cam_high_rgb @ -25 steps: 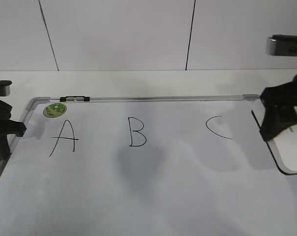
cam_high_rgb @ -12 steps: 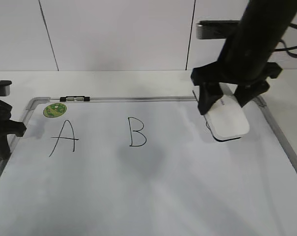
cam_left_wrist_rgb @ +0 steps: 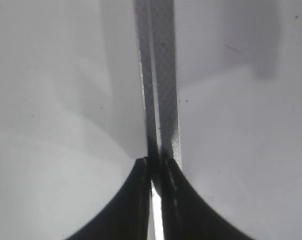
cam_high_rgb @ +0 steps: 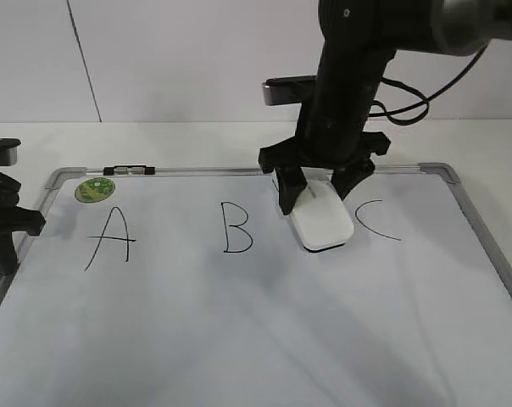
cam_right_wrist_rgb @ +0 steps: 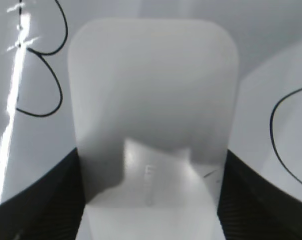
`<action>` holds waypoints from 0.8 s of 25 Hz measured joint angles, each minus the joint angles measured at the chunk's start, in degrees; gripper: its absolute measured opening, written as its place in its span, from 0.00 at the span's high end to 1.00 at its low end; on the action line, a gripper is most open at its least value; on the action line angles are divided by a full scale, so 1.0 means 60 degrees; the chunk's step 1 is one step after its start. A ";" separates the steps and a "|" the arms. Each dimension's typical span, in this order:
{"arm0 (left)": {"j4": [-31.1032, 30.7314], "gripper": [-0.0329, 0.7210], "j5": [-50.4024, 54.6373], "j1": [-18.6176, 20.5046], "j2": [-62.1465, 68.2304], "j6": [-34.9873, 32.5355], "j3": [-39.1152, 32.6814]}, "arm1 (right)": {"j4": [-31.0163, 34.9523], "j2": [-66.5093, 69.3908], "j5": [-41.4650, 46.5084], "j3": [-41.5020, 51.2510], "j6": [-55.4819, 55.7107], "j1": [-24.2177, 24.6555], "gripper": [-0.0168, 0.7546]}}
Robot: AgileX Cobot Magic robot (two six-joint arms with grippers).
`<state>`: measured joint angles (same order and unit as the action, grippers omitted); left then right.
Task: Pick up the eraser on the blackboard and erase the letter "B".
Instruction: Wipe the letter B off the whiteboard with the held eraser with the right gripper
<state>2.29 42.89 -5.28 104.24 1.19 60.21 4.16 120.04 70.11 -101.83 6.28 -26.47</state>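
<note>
My right gripper point(cam_high_rgb: 318, 188) is shut on the white eraser point(cam_high_rgb: 322, 222) and holds it on or just above the blackboard point(cam_high_rgb: 239, 322), between the letter "B" point(cam_high_rgb: 236, 227) and the "C" point(cam_high_rgb: 376, 220). In the right wrist view the eraser point(cam_right_wrist_rgb: 151, 100) fills the middle between the black fingers point(cam_right_wrist_rgb: 151, 200), with the "B" point(cam_right_wrist_rgb: 43, 75) at upper left and the "C" point(cam_right_wrist_rgb: 286, 135) at right. My left gripper point(cam_high_rgb: 14, 225) rests at the board's left edge, shut on the board's silver frame point(cam_left_wrist_rgb: 161, 100), as the left wrist view point(cam_left_wrist_rgb: 156, 170) shows.
A letter "A" point(cam_high_rgb: 109, 237) is at the board's left. A round green magnet point(cam_high_rgb: 94, 190) and a black clip point(cam_high_rgb: 129, 170) sit at the board's top left. A white wall rises behind the table.
My right arm has carried the eraser leftward across the board, from the right edge past the "C" to just right of the "B". The left arm has not moved.
</note>
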 joint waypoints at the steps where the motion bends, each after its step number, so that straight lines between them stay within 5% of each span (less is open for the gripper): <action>1: 0.0000 0.94 0.0000 0.0000 0.0000 0.0000 0.0000 | 0.0000 0.0293 0.0000 -0.0421 0.0017 0.0000 0.27; 20: 0.0000 0.94 0.0050 0.0000 0.0000 0.0000 0.0021 | 0.0182 0.1884 0.0000 -0.1727 -0.0002 0.0000 0.27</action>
<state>2.29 43.19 -5.28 104.24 1.19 60.34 5.25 131.34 70.11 -112.20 6.27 -26.47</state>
